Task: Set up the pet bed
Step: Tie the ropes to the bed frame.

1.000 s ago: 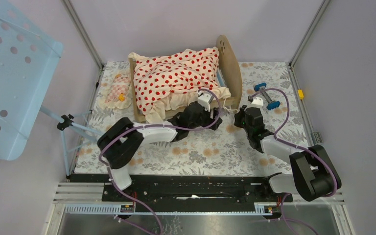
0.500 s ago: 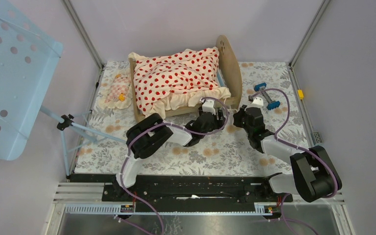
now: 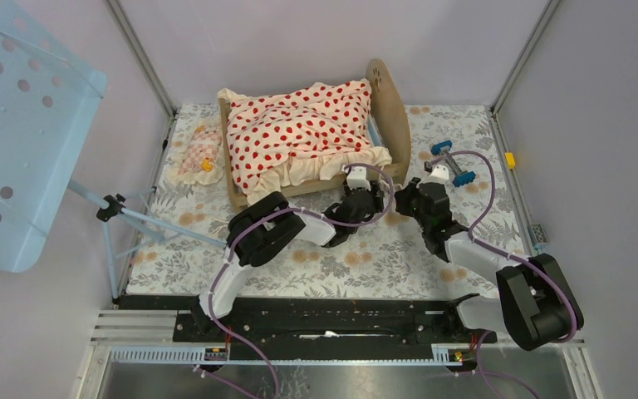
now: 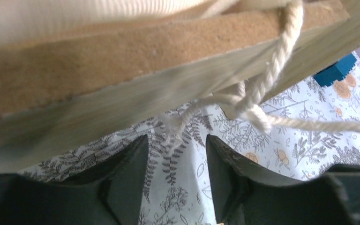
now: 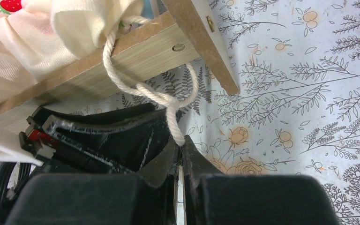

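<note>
Left arm has folded in since a second ago; left gripper (image 4: 177, 146) now at the pet bed (image 3: 392, 112) near rail, jaws narrower but apart, holding nothing. Right gripper (image 5: 180, 149) unmoved, pinched on cord (image 5: 122, 79). Bed at back of mat (image 3: 365, 258), dotted blanket (image 3: 299, 129) on it

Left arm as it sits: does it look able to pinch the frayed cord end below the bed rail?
Likely yes: the left gripper stands open just short of the frayed cord end, nothing between; the right gripper holds the other cord end aside.
</note>
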Available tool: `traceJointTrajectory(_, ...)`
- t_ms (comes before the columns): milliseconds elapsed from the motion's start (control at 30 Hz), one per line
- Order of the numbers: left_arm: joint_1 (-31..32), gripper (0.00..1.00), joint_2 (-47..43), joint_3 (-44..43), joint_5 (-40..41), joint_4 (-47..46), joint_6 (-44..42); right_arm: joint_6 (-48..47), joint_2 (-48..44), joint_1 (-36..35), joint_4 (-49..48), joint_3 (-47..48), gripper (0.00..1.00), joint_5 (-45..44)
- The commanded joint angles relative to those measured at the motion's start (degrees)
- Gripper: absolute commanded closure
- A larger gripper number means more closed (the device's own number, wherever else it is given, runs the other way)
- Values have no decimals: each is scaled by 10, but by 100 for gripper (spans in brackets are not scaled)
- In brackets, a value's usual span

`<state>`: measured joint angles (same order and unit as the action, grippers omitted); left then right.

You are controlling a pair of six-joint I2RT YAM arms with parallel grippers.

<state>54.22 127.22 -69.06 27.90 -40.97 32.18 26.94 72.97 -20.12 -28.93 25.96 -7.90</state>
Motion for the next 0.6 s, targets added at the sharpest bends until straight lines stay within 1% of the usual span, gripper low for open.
traceJointTrajectory(0, -11, 54, 18, -35, 27, -53, 17, 7, -21, 4, -6, -5, 100, -1)
traceJointTrajectory(167, -13, 79, 21, -33, 4, -79, 14, 9, -18, 6, -4, -10, 100, -4)
traceJointTrajectory(267, -13, 98, 14, -28, -15, -89, 5, 18, -13, 8, -3, -14, 100, -12)
traceJointTrajectory(300, -13, 100, 9, -24, -18, -88, 3, 22, -11, 10, 2, -14, 100, -19)
traceJointTrajectory(567, -13, 100, -69, 38, -59, -57, -2, 37, 12, 31, 42, 1, 100, -50)
